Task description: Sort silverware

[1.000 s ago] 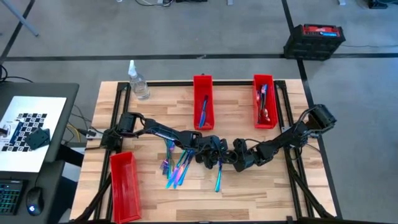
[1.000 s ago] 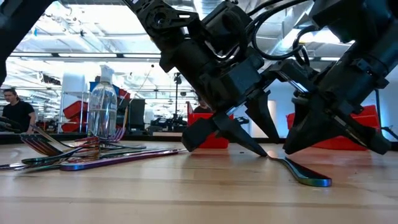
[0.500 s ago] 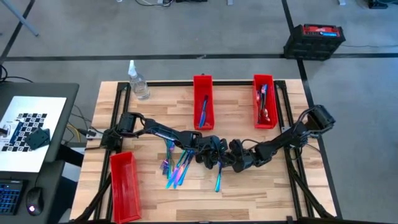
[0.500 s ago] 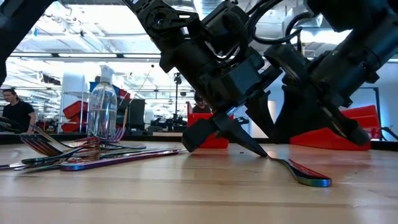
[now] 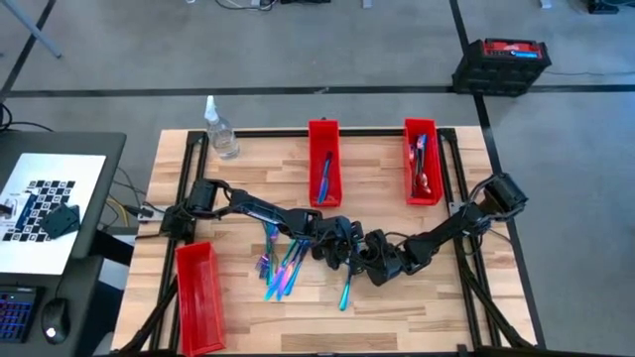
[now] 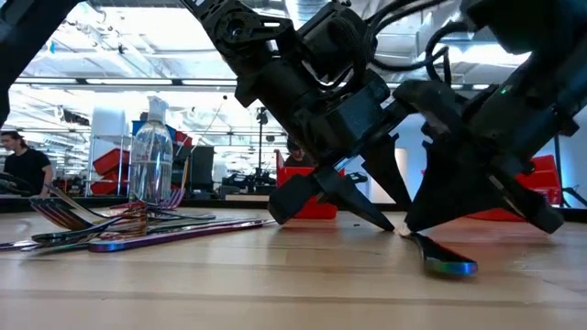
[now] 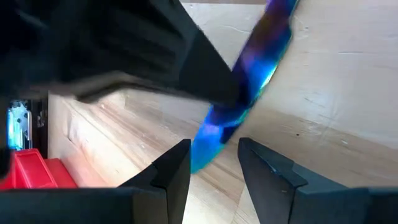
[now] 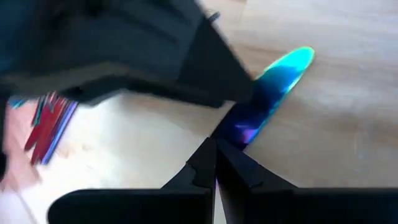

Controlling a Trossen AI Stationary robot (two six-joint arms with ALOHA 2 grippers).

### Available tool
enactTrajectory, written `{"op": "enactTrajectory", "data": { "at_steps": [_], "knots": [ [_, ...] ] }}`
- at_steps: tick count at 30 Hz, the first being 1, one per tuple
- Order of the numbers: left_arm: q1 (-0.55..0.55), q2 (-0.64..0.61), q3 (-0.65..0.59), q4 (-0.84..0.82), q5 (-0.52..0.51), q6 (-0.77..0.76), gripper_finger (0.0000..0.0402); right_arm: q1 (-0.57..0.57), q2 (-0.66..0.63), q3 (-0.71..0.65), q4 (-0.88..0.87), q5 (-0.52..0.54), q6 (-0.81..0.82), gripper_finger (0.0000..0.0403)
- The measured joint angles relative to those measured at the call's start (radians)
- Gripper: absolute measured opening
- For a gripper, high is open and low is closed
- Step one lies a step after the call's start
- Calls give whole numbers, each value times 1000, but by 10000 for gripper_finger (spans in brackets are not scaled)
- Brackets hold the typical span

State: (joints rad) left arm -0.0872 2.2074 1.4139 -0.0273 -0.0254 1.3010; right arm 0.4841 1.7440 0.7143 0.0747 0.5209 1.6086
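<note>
One iridescent knife (image 5: 344, 290) lies apart on the wood, near the middle of the table, one end (image 6: 448, 266) toward the near edge. My left gripper (image 5: 344, 258) comes down on its far end, fingers narrowly parted with the knife (image 7: 214, 140) between them. My right gripper (image 8: 215, 149) is shut, and its tips stand right beside that same end. The other silverware (image 5: 280, 263) lies in a loose pile to the left of both grippers. My left gripper has the knife's far end (image 7: 208, 152) between its two fingers (image 7: 177, 168), coming slanting down from the table's left. The knife lies flat on the table. My right gripper's shut fingertips (image 8: 208, 155) sit against the knife (image 8: 239, 132), slanting down from the right.
Two red bins (image 5: 323, 174) (image 5: 421, 174) at the far edge hold some silverware. A third red bin (image 5: 198, 293) lies at the near left. A spray bottle (image 5: 220, 134) stands at the far left corner. A person (image 6: 18, 165) is in the room behind.
My right gripper has moved down and toward the near left, up against my left gripper at the knife's far end. The knife has turned slightly on the table: its near end has swung toward the left, while its far end has stayed by my left gripper.
</note>
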Motion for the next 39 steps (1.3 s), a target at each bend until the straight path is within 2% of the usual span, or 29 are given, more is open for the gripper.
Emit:
{"op": "enactTrajectory", "data": {
  "at_steps": [7,20,39],
  "knots": [
    [0,0,0,0,0,-8,129,-1,-24,1,9,48,-17,0],
    [0,0,0,4,0,-13,129,42,-23,1,-87,35,40,0],
    [0,0,0,24,4,-5,129,19,11,1,-70,32,32,0]
  ]
}}
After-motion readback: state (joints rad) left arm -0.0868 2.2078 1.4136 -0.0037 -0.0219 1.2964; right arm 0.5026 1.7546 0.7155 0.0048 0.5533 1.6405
